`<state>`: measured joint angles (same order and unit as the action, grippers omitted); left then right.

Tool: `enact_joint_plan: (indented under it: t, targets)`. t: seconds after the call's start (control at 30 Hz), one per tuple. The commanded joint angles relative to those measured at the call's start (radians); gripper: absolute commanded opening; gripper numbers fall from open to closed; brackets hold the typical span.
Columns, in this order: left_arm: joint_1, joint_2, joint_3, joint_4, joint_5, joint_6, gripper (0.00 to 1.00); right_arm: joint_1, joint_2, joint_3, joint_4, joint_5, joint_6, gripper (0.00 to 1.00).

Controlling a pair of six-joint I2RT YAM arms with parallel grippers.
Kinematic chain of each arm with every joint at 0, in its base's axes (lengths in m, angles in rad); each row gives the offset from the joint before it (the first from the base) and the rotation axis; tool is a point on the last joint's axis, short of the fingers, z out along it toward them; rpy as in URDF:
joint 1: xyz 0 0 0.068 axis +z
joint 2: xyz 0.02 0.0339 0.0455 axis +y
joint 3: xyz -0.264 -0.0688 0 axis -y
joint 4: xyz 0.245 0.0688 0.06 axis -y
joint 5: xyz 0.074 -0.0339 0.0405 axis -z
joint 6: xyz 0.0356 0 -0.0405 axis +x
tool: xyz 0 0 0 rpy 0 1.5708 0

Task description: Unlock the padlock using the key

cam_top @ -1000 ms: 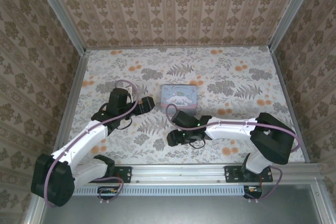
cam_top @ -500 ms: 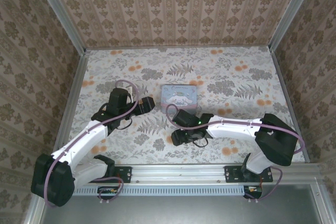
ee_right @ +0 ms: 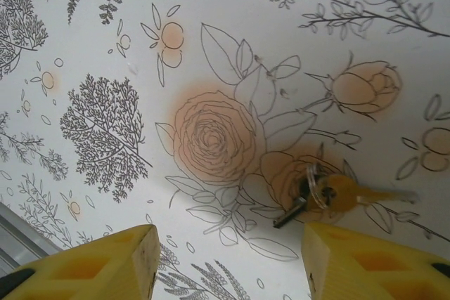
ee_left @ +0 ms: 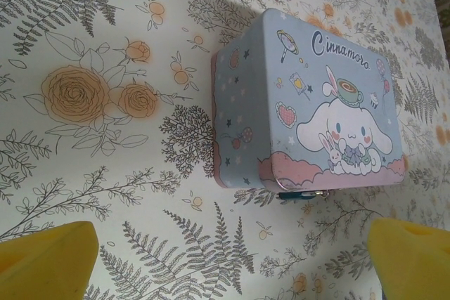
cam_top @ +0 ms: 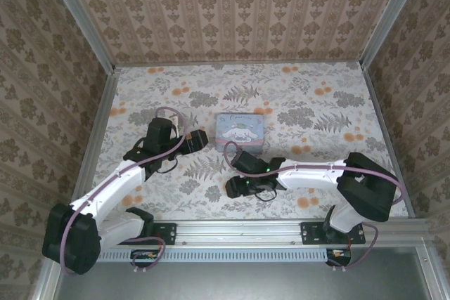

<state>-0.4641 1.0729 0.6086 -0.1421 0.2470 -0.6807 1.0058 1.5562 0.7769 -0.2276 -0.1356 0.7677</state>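
Right gripper partly spread, empty, just short of the key; left gripper spread wide, empty

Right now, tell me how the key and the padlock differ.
The key is brass-yellow and on a ring; the padlock is teal. The key lies in the open on the floral cloth; the padlock sits tucked against the edge of the pastel tin, mostly hidden. Both are tiny, and neither is held.
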Motion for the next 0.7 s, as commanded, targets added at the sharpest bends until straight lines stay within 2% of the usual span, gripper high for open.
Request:
enact_joint_plan:
  t: [0.0, 0.37, 0.67]
  targets:
    - [0.001, 0.001, -0.013, 0.015, 0.014, 0.013, 1.0, 0.014, 0.032, 0.014, 0.026, -0.025, 0.027, 0.57]
    - [0.001, -0.004, -0.017, 0.013, 0.014, 0.01, 1.0, 0.024, 0.075, 0.031, 0.069, -0.027, 0.039, 0.57]
    - [0.001, -0.004, -0.02, 0.008, 0.01, 0.012, 1.0, 0.024, 0.107, 0.132, 0.027, -0.034, -0.01, 0.56]
